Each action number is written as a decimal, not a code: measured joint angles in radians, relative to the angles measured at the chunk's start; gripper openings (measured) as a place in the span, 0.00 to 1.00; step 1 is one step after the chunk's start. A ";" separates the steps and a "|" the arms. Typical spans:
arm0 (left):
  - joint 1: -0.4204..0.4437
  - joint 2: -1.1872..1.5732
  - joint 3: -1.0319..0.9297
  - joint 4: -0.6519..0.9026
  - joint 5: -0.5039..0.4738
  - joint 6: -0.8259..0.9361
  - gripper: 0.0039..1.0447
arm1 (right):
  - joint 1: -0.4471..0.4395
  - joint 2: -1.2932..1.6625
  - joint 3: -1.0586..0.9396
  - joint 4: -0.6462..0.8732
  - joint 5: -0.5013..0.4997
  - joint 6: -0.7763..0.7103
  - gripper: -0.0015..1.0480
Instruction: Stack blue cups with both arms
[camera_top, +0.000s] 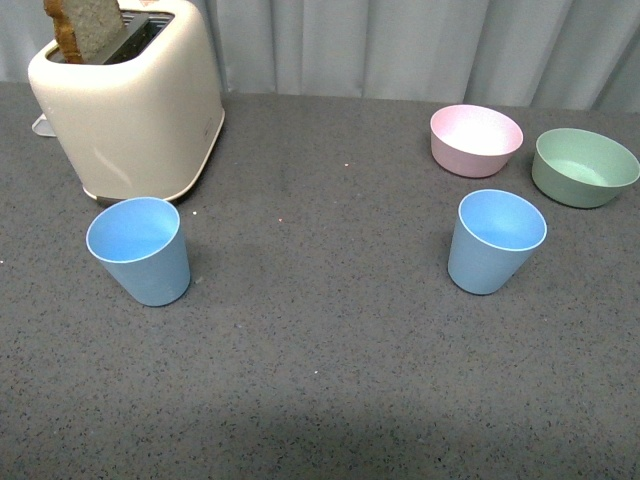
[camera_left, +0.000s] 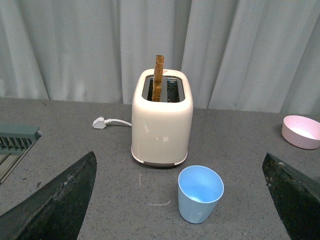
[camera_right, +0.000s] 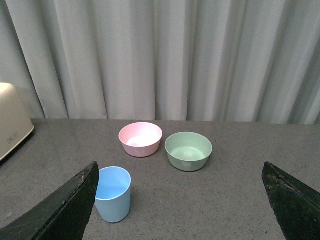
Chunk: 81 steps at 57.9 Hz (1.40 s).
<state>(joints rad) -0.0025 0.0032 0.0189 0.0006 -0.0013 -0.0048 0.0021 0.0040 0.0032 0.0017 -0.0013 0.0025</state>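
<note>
Two light blue cups stand upright and apart on the grey table. The left cup (camera_top: 140, 250) is in front of the toaster; the right cup (camera_top: 494, 240) is in front of the bowls. Neither arm shows in the front view. In the left wrist view the left cup (camera_left: 200, 193) stands between the wide-open jaws of my left gripper (camera_left: 182, 200), ahead of them and untouched. In the right wrist view the right cup (camera_right: 113, 194) stands beside one finger (camera_right: 60, 212) of my open right gripper (camera_right: 182, 200), partly hidden behind it.
A cream toaster (camera_top: 130, 100) with a slice of toast stands at the back left, its plug (camera_left: 100, 122) on the table. A pink bowl (camera_top: 475, 139) and a green bowl (camera_top: 585, 166) sit at the back right. Grey curtains hang behind.
</note>
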 joint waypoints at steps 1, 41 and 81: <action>0.000 0.000 0.000 0.000 0.000 0.000 0.94 | 0.000 0.000 0.000 0.000 0.000 0.000 0.91; 0.056 0.906 0.220 0.224 -0.105 -0.237 0.94 | 0.000 0.000 0.000 0.000 0.000 0.000 0.91; -0.064 1.703 0.665 0.196 0.056 -0.253 0.94 | 0.000 0.000 0.000 0.000 0.000 0.000 0.91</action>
<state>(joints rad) -0.0666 1.7061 0.6838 0.1970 0.0544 -0.2581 0.0017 0.0036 0.0032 0.0013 -0.0013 0.0021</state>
